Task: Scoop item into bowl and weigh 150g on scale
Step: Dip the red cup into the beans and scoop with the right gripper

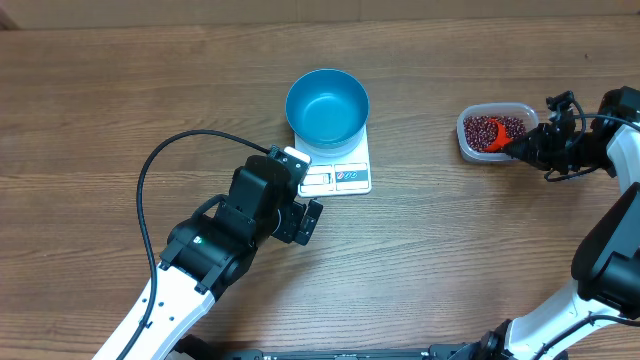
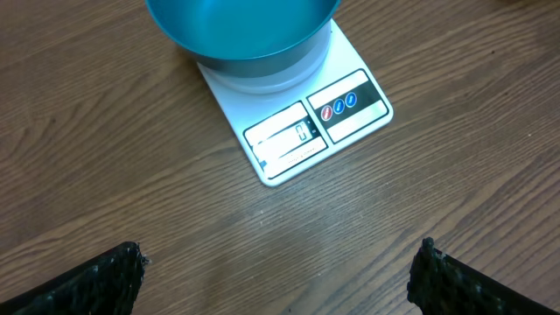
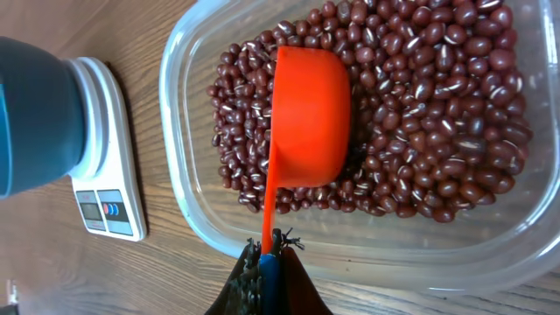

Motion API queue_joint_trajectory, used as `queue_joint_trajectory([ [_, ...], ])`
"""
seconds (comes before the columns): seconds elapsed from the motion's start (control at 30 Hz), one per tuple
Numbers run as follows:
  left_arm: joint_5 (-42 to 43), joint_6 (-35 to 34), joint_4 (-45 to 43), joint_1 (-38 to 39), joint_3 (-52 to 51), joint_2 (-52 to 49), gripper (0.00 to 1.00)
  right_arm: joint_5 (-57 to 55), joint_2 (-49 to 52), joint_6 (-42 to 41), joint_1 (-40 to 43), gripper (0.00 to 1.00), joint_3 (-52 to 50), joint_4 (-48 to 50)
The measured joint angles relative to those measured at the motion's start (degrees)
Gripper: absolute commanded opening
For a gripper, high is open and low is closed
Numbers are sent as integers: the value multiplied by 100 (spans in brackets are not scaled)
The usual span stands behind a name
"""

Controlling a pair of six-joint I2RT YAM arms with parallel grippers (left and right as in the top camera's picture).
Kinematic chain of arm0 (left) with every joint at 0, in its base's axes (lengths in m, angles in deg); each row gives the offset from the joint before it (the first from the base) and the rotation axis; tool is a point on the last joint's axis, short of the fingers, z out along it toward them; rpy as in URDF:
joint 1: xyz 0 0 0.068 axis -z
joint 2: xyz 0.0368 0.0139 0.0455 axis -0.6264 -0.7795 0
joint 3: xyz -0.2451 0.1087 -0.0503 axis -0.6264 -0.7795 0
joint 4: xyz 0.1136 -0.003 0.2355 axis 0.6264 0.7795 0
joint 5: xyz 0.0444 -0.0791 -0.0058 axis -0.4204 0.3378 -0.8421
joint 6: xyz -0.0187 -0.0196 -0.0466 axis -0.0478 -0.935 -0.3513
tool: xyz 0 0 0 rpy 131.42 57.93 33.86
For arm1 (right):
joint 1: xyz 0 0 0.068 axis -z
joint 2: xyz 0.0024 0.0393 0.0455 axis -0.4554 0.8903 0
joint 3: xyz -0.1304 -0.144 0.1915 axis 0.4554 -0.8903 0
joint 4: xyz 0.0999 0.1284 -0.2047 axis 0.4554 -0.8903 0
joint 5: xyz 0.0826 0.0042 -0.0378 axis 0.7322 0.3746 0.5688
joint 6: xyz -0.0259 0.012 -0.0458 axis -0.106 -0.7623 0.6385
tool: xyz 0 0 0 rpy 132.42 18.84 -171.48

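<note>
A brown wood-grain table (image 1: 100, 100) fills the overhead view, with a pale strip along its 12 o'clock edge. Near the middle the blue bowl (image 1: 327, 105) sits on the white scale (image 1: 350, 178). At 3 o'clock from it a clear tub (image 1: 466, 143) holds the dark red beans (image 3: 437, 114). The right pincer (image 3: 267, 262) is clamped tight on the handle of an orange scoop (image 3: 311, 118), whose cup rests among the beans. The left pincer (image 2: 280, 276) hangs at 7 o'clock from the scale, spread wide, holding and touching nothing.
</note>
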Motion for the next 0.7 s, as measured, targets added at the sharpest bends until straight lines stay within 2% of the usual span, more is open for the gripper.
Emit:
queue_joint_trajectory([
  [0.7,0,0,0,0,0,0,100,643,0,-101,227,4,0,-125],
])
